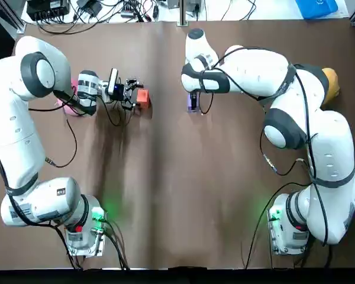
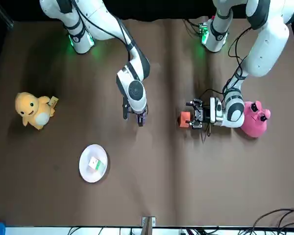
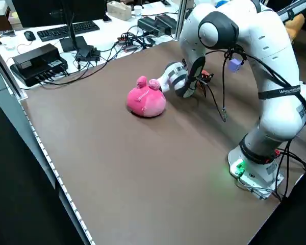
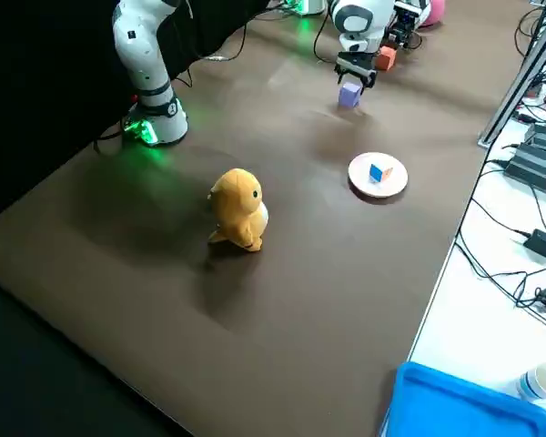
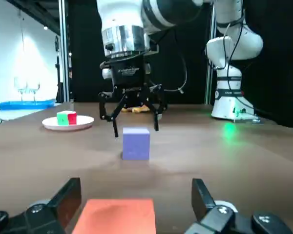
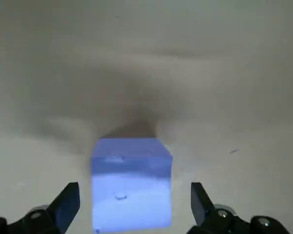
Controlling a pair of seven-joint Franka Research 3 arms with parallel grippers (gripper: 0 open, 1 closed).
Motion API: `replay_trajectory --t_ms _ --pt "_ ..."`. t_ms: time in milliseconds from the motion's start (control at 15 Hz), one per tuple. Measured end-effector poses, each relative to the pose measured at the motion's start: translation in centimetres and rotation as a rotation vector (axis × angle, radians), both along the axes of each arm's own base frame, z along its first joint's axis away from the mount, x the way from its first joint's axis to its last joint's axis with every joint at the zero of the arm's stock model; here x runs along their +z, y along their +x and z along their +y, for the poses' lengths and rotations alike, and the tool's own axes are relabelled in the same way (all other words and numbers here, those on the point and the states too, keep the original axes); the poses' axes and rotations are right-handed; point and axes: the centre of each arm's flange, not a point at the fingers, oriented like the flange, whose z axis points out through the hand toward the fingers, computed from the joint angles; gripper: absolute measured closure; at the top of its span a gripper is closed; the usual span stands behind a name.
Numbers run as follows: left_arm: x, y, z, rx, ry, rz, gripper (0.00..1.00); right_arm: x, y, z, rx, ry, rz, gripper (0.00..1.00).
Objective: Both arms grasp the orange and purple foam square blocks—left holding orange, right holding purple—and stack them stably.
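My left gripper (image 5: pixel 135 189) lies low and level over the table (image 1: pixel 177 189), pointing toward 3 o'clock on the overhead view. Its fingers are spread wide around the orange block (image 5: pixel 115 217), not closed on it. There is a clear gap on one side of the block. The other finger is just beside it, and I can't say for sure whether they touch. The block appears to rest on the table. My right gripper (image 6: pixel 135 192) points straight down over the purple block (image 5: pixel 136 144), with its fingers wide apart. They straddle the block near its top, with daylight on both sides, so nothing is held there either. The purple block stands on the table at about 3 o'clock from the orange one on the overhead view, near it but apart. Behind the left wrist, at 9 o'clock from that gripper, a pink plush toy (image 3: pixel 145 99) sits against the arm. A yellow plush toy (image 2: pixel 34 110) sits well off at 3 o'clock on the overhead view, partly hidden by the right arm. On the front view, a white plate (image 4: pixel 393 185) lies at roughly 7 o'clock from the purple block, with a small cube (image 4: pixel 376 172) on it.
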Motion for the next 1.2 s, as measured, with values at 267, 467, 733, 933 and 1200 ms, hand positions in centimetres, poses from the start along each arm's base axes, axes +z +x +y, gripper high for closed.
replay_trajectory --t_ms 267,467,733,933,1200 --pt "-1.02 -0.37 0.05 0.015 0.025 0.013 0.00 -0.97 -0.48 0.06 0.005 -0.010 0.008 0.00" --pt "-1.01 -0.38 0.01 0.015 0.024 0.013 0.00 -1.14 -0.55 0.00 0.005 -0.011 0.008 0.05" --pt "-0.85 -0.04 -0.06 0.015 0.029 0.004 0.00 -0.98 -0.38 0.00 0.003 -0.005 -0.001 0.40" --pt "-0.81 0.06 -0.10 0.015 0.033 0.001 0.00 -0.96 -0.35 0.01 0.003 -0.003 -0.004 0.40" --pt "-0.71 0.19 -0.07 0.016 0.037 -0.002 0.00 -0.92 -0.24 -0.02 0.001 -0.001 -0.009 0.40"
